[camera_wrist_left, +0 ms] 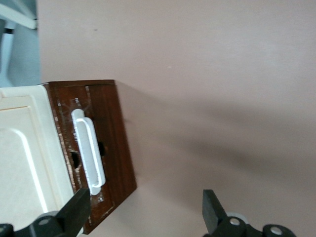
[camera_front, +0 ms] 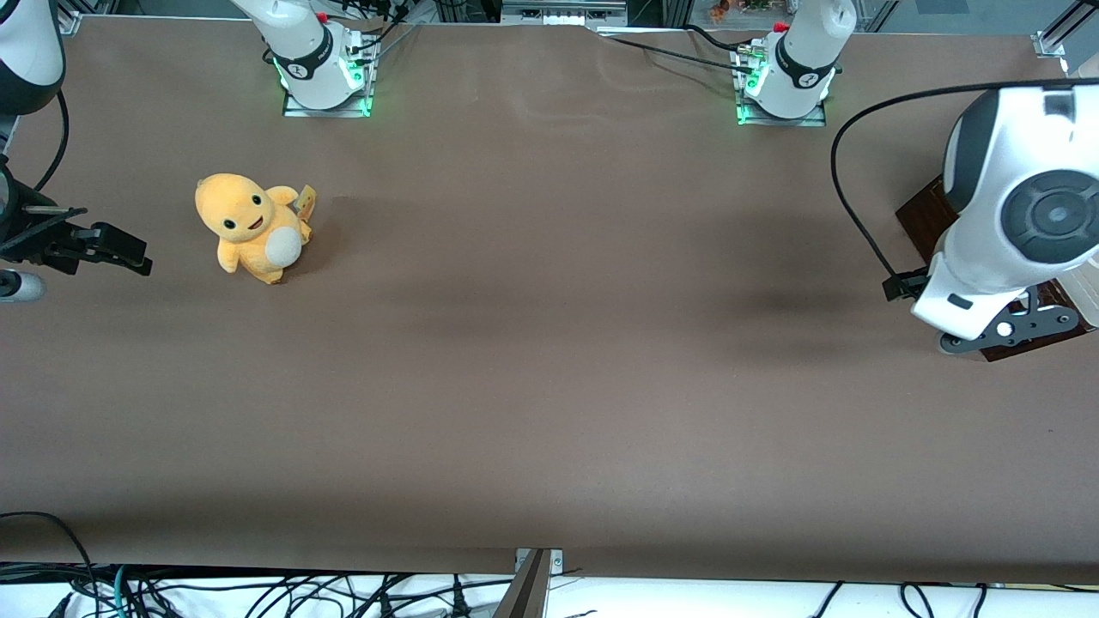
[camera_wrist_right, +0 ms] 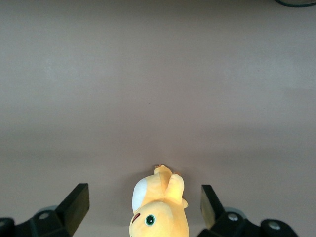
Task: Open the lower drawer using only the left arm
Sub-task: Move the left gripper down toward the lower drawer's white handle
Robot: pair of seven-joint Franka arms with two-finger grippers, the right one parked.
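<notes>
Hovering open above brown table [camera_front: 532, 343], pincer [camera_wrist_left: 145, 212] nears lower drawer [camera_wrist_left: 106, 143].

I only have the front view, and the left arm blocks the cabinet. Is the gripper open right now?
Observer: Yes. The wrist camera shows the gripper open, fingers wide apart, above the table in front of the lower drawer.
Operator: Is the handle between the fingers?
Observer: Not yet. The white bar handle sits close to one fingertip; the gap is mostly over bare table.
Operator: Is the drawer out at all?
Observer: It looks shut: no pale lining shows.
</notes>
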